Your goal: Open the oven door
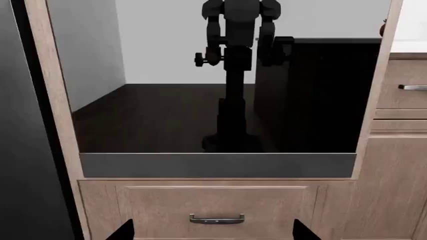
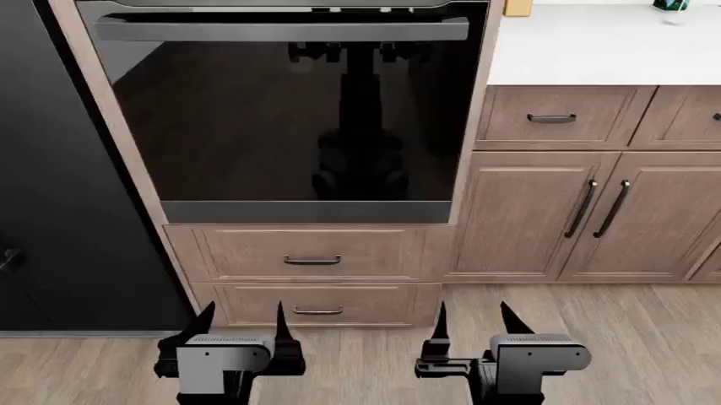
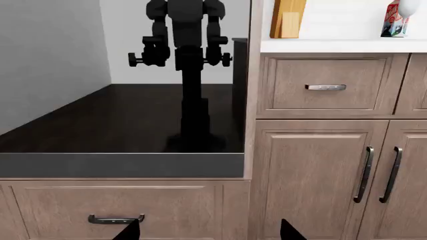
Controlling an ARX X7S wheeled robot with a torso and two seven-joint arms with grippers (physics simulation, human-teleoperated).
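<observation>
Your left end effector (image 2: 241, 331) sits low at the frame's bottom left, fingers wide and empty. The oven door (image 2: 282, 118) fills the upper centre, shut, its handle (image 2: 282, 31) along the top. Raise an arm, approach the bar squarely, then pull down. The right end effector (image 2: 471, 329) at the bottom right is equally wide, empty.
</observation>
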